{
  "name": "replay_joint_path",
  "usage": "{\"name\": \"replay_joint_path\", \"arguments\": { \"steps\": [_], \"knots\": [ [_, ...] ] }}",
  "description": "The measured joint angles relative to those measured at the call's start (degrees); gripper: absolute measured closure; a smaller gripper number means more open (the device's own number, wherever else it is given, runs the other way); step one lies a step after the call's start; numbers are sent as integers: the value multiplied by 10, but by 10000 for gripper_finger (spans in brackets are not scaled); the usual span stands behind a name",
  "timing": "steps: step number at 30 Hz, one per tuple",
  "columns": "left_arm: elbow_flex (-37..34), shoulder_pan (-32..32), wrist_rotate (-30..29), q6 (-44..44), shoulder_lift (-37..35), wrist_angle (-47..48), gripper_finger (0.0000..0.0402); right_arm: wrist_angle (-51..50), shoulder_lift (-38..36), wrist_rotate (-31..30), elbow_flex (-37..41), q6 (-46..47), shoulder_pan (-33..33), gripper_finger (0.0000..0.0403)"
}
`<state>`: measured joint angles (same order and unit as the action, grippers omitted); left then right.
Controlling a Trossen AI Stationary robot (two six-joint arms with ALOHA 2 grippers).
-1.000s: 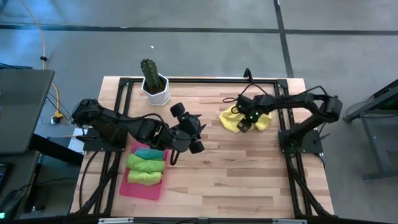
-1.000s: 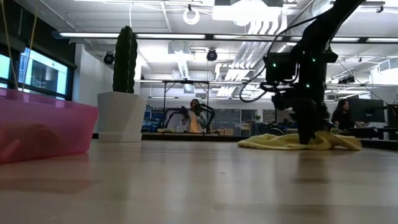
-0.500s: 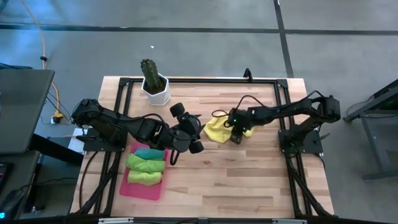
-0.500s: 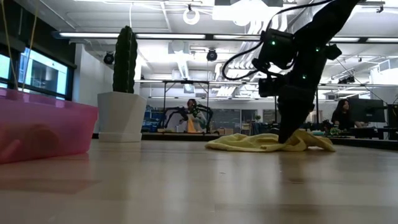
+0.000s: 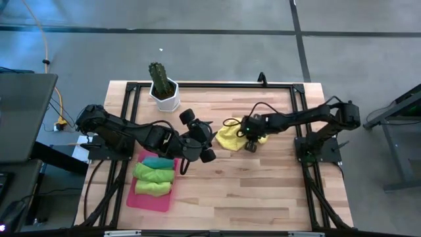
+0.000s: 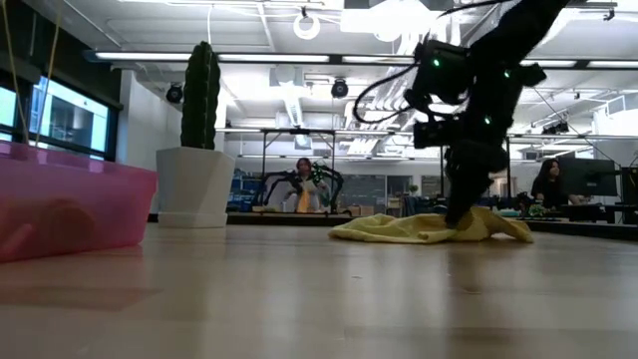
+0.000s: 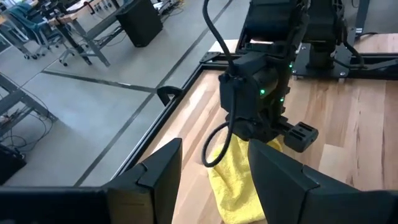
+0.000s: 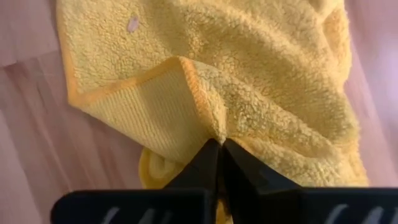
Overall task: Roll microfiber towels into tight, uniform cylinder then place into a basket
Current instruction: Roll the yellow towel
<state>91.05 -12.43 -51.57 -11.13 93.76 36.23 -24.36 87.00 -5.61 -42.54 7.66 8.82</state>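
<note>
On the table, high view: pink-red basket (image 5: 152, 196) lay at the left edge, already loaded with three rolled towels: teal towel (image 5: 158, 162), green towel (image 5: 153, 174), lime green towel (image 5: 152, 187), side by side.
High view, remaining work: yellow towel (image 5: 230, 136) lay crumpled and unrolled near the table's middle, well apart from the basket; judged the last of four, so roughly three quarters done.
High view, arms: right gripper (image 5: 250, 143) sat down on the yellow towel's near edge; left gripper (image 5: 209, 155) waited between basket and yellow towel, touching neither.
Low view, progress: basket wall (image 6: 75, 204) stood at the near left, contents not readable through it; yellow towel (image 6: 429, 226) spread flat and rumpled on the table, right gripper (image 6: 464, 211) planted on it; white pot with cactus (image 6: 196, 184) stood behind, untouched.
Left wrist view, left jaws: parted and empty, fingers (image 7: 161, 168) wide apart, aimed toward the yellow towel (image 7: 239, 177) and the right arm (image 7: 264, 81) above it.
Right wrist view, right jaws: clenched tight on a folded hem of the yellow towel (image 8: 249, 81), fingertips (image 8: 217, 158) meeting at the cloth.
Left to do, as judged: flatten, roll the yellow towel tight, carry it across and set it beside the other three.
</note>
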Motion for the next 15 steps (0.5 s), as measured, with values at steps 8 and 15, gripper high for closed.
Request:
{"name": "replay_joint_path", "arguments": {
  "steps": [8,15],
  "knots": [
    [0,0,32,-7,0,3,229,-219,0,-51,-165,-7,-19,399],
    [0,0,81,-7,0,16,229,-388,-1,-78,-322,-4,-45,401]
  ]
}}
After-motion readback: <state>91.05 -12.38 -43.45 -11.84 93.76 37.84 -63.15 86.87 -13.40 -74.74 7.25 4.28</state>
